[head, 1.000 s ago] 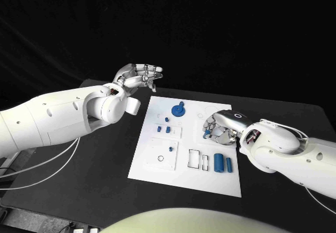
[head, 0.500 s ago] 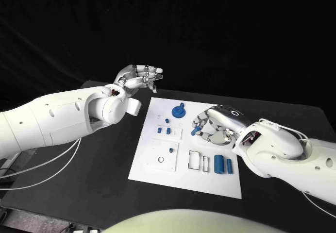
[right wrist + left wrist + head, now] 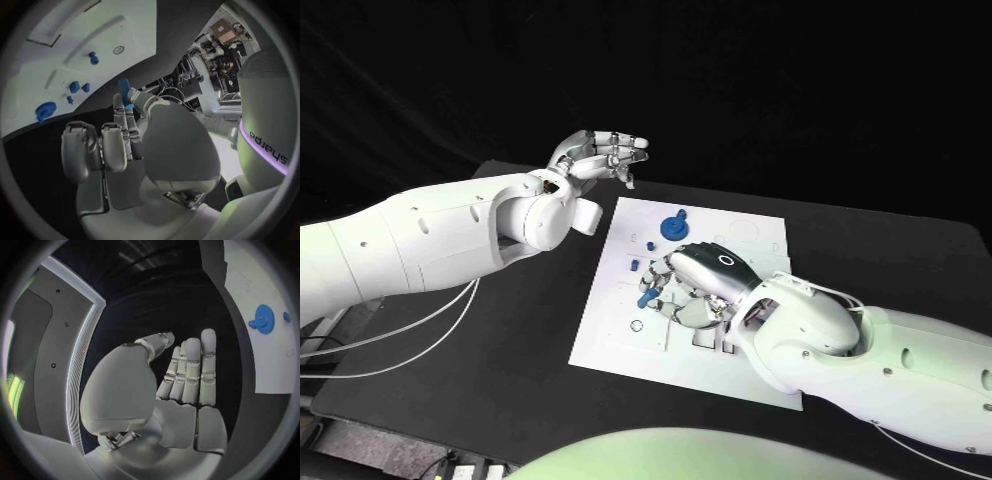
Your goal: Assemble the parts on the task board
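Observation:
The white task board (image 3: 759, 236) lies mid-table. My right hand (image 3: 694, 287) hangs over its left middle and pinches a small blue peg (image 3: 648, 296) between thumb and a finger; the right wrist view shows that peg (image 3: 125, 91) at the fingertips of this hand (image 3: 125, 150). A blue gear (image 3: 672, 229) stands at the board's far end, with small blue parts (image 3: 651, 247) just in front of it. My left hand (image 3: 600, 157) is raised beyond the board's far left corner, fingers straight and empty (image 3: 187, 385). My right arm hides the board's near right part.
A small ring hole (image 3: 636, 326) marks the board near its left edge. The left wrist view shows the gear (image 3: 264, 319) on the board (image 3: 262, 275). The right wrist view shows the gear (image 3: 45, 110) and pegs (image 3: 92, 57). Black table surrounds the board.
My right hand has carried the blue peg leftward from the board's right side to its left middle, and the arm now covers the blue cylinders. The left hand has stayed raised.

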{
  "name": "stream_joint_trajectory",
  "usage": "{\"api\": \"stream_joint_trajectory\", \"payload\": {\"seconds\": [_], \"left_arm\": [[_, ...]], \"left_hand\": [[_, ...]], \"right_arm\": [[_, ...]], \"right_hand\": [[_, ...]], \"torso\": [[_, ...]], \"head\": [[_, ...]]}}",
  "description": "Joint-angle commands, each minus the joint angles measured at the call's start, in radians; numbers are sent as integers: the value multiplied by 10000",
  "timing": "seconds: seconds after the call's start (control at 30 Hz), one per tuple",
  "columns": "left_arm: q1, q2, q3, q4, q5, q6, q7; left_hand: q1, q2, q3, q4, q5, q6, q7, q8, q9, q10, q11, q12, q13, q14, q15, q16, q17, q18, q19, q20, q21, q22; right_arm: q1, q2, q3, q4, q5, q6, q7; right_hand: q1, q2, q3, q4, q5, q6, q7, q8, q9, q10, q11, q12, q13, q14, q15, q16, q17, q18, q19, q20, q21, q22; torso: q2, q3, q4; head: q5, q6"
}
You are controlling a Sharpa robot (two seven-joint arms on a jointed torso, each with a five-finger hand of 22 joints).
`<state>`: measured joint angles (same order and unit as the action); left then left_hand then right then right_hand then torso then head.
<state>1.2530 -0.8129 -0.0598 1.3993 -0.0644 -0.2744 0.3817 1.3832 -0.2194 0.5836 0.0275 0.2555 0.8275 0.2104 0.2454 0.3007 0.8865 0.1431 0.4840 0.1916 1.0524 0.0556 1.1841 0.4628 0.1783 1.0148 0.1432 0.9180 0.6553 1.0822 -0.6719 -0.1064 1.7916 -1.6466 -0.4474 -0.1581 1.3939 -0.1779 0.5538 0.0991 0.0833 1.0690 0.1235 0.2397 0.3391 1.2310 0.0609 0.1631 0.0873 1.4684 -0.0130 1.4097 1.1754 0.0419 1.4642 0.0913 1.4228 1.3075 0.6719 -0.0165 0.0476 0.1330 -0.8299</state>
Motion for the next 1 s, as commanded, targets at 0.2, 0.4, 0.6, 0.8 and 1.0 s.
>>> {"api": "stream_joint_trajectory", "payload": {"seconds": [0.2, 0.4, 0.6, 0.8, 1.0], "left_arm": [[4, 125, 6, 6, 55, 215, 23], [4, 175, 0, -19, 55, 235, 10], [3, 188, -6, -29, 55, 248, 5], [3, 195, -9, -34, 55, 263, -4], [3, 197, -10, -35, 55, 262, -9]], "left_hand": [[3, 48, -31, 22, 35, -89, 23, 51, -12, -77, -6, 80, -18, -57, 32, 50, -21, 65, -62, 20, 31, 10], [-11, 50, -36, 32, 33, -94, 23, 58, -12, -85, -5, 92, -18, -58, 35, 55, -26, 65, -64, 23, 29, 9], [-11, 50, -36, 32, 33, -94, 23, 58, -12, -85, -5, 92, -18, -58, 35, 55, -26, 65, -64, 23, 29, 9], [-23, 54, -40, 43, 32, -99, 24, 64, -12, -93, -4, 104, -18, -59, 38, 59, -30, 65, -65, 26, 27, 8], [-23, 54, -40, 43, 32, -99, 24, 64, -12, -93, -4, 104, -18, -59, 38, 59, -30, 65, -65, 26, 27, 8]], "right_arm": [[-277, 604, -144, -645, 134, 302, 419], [-408, 816, -216, -1042, 50, 594, 350], [-463, 898, -243, -1261, -210, 811, 183], [-481, 949, -257, -1379, -597, 949, 90], [-490, 1017, -274, -1420, -704, 976, 83]], "right_hand": [[-90, 106, 77, -3, 90, 46, 33, 43, 31, 59, -3, -48, 5, 314, -50, 2, -41, -81, 519, -71, -58, 1964], [-109, 99, 78, -5, 100, 38, 35, 43, 35, 58, -1, -55, 6, 312, -48, -2, -52, -80, 516, -71, -65, 1962], [-112, 96, 81, -9, 106, 33, 34, 43, 37, 58, -2, -58, 6, 312, -48, -2, -53, -80, 515, -71, -67, 1961], [-121, 93, 84, -12, 111, 29, 34, 44, 40, 58, -1, -62, 7, 310, -48, -6, -64, -80, 515, -70, -67, 1962], [-121, 93, 84, -12, 111, 29, 34, 44, 40, 58, -1, -62, 7, 310, -48, -6, -64, -80, 515, -70, -67, 1962]], "torso": [[19, -4, 9], [14, 15, -10], [14, 24, -9], [12, 20, -10], [16, 20, -3]], "head": [[89, -59], [125, -120], [129, -131], [122, -150], [123, -154]]}}
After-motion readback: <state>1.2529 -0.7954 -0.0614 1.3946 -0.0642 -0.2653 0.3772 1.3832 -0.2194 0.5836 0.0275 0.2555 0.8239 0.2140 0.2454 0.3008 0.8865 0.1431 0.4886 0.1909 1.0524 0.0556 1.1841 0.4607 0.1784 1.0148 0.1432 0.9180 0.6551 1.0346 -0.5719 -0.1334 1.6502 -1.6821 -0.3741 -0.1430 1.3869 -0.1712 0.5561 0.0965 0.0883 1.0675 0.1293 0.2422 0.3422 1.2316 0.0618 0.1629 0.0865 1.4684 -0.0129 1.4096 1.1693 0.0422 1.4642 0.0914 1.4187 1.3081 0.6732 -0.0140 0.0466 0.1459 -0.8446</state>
